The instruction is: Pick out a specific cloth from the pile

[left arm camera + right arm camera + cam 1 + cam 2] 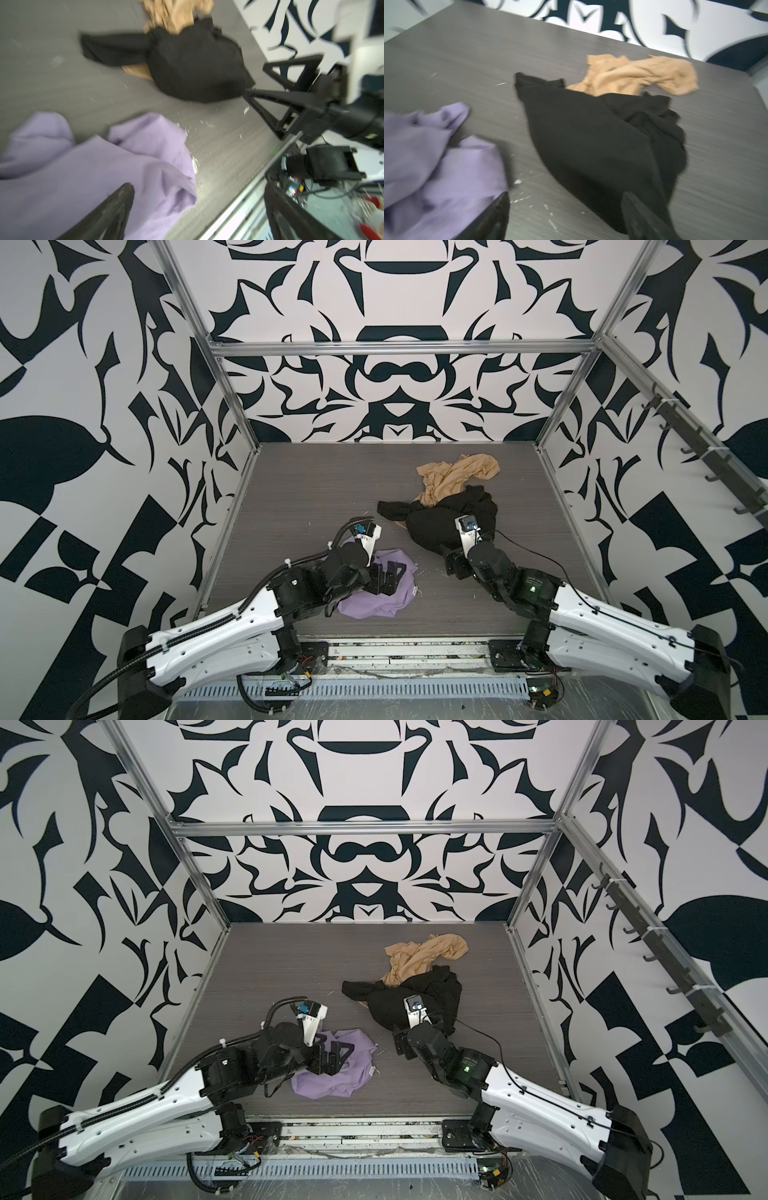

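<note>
**Ana:** Dark grey wood-grain tabletop (311, 489), black-and-white patterned walls (395, 385) all round. Which step is this?

**Ben:** Judging by how things lie, the picking-out looks done. The large lilac soft cloth (365, 608) lies crumpled directly beneath the left gripper (199, 184). That gripper's fingers stand wide apart with nothing between them (both tips hang over the fabric).

**Ana:** And the rest?

**Ben:** The pile (449, 506) lies well away from the left fingers and numbers two pieces. A crumpled black cloth (436, 526) has its near edge right at the fingertips of the right gripper (565, 194). A thin tan-beige cloth (453, 472) lies beyond those fingers, partly tucked under the black one. The right fingers are spread wide too and grip nothing. Whether they touch the black fabric I cannot tell.

**Ana:** So the next move?

**Ben:** I'd say lift both arms up and away with the fingers kept wide. That way no fold should snag and drag the lilac piece back toward the black one.

**Ana:** Count?

**Ben:** Three cloths: one lilac, one black, one tan-beige. Two grippers, two fingers each.
</note>
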`<action>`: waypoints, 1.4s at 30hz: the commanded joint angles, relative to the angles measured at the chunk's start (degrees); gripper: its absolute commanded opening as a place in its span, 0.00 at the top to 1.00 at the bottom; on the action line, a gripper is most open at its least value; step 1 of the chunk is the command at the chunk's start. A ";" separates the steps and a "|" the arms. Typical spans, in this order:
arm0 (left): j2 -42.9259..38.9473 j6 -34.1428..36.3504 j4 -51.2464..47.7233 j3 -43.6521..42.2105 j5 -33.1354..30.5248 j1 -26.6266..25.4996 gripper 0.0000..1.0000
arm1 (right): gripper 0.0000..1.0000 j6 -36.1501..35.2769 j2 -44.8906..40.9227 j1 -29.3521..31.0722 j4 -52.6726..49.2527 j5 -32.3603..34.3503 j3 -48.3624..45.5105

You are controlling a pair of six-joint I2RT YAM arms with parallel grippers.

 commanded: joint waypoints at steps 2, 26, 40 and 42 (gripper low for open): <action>-3.02 3.57 -5.04 2.12 -19.39 0.02 0.00 | 0.01 -3.45 -1.64 -1.92 4.69 12.76 -0.35; 11.80 31.48 26.84 -12.11 -22.93 41.67 0.01 | 0.01 -14.13 25.87 -43.24 71.86 0.07 -21.57; 26.56 37.33 43.19 -16.26 -10.24 48.85 0.00 | 0.00 -14.61 39.93 -46.30 76.07 -8.62 -17.40; 28.83 38.40 44.42 -15.49 -7.27 49.80 0.00 | 0.00 -14.49 39.78 -46.30 74.87 -8.68 -16.93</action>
